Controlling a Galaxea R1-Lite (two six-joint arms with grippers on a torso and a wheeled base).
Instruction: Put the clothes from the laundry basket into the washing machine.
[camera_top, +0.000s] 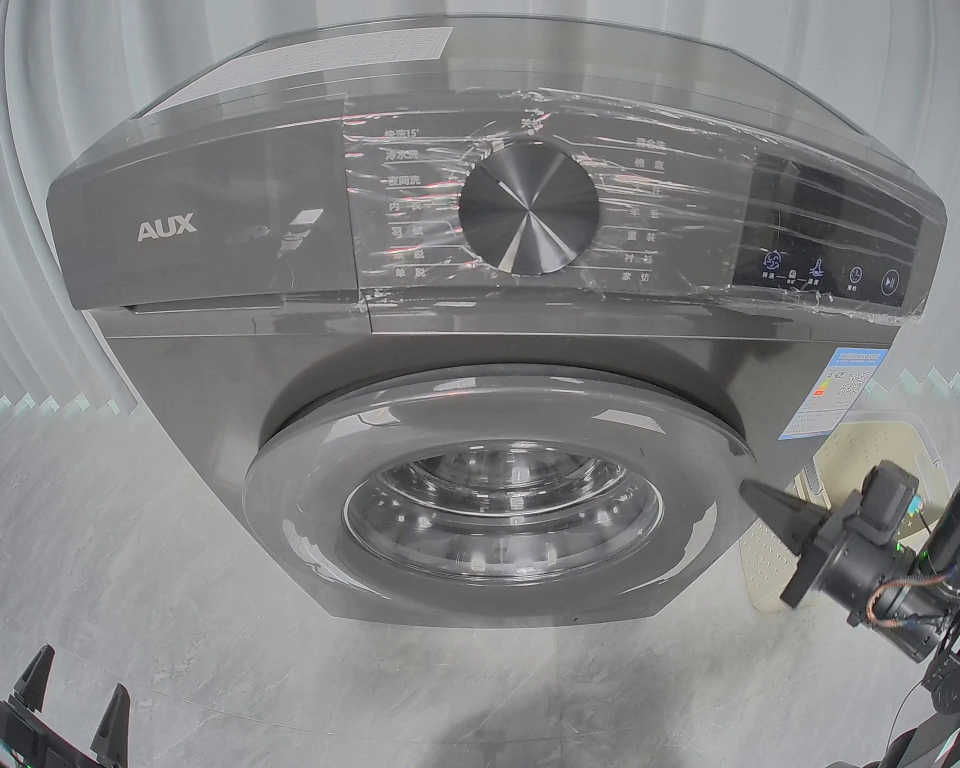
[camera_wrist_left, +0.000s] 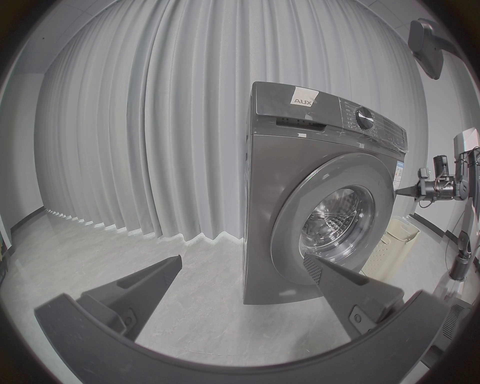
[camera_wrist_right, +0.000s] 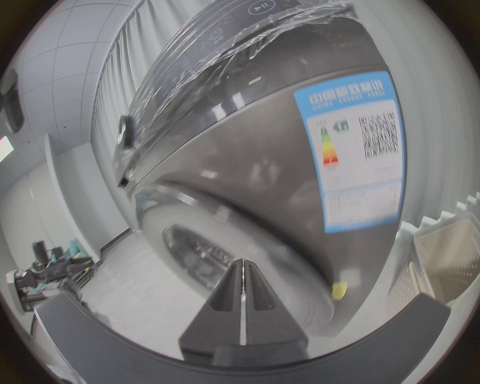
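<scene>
A grey front-loading washing machine (camera_top: 300, 370) stands before me, its round glass door (camera_top: 500, 500) closed against the front. My right gripper (camera_top: 752, 492) is shut and empty, its tip at the door's right rim. In the right wrist view the right gripper (camera_wrist_right: 243, 265) points at that door (camera_wrist_right: 200, 255). A beige perforated laundry basket (camera_top: 870, 450) stands on the floor right of the machine, partly hidden behind the right arm; what it holds is hidden. My left gripper (camera_top: 75, 685) hangs low at the left, open and empty, with the left gripper (camera_wrist_left: 245, 265) facing the machine (camera_wrist_left: 280, 200) from the side.
Grey curtains (camera_wrist_left: 150, 150) hang behind the machine. Pale tiled floor (camera_top: 150, 560) spreads left of the machine and in front of it. Plastic film covers the control panel and its dial (camera_top: 528, 207). The basket (camera_wrist_right: 445, 260) sits close beside the machine's right wall.
</scene>
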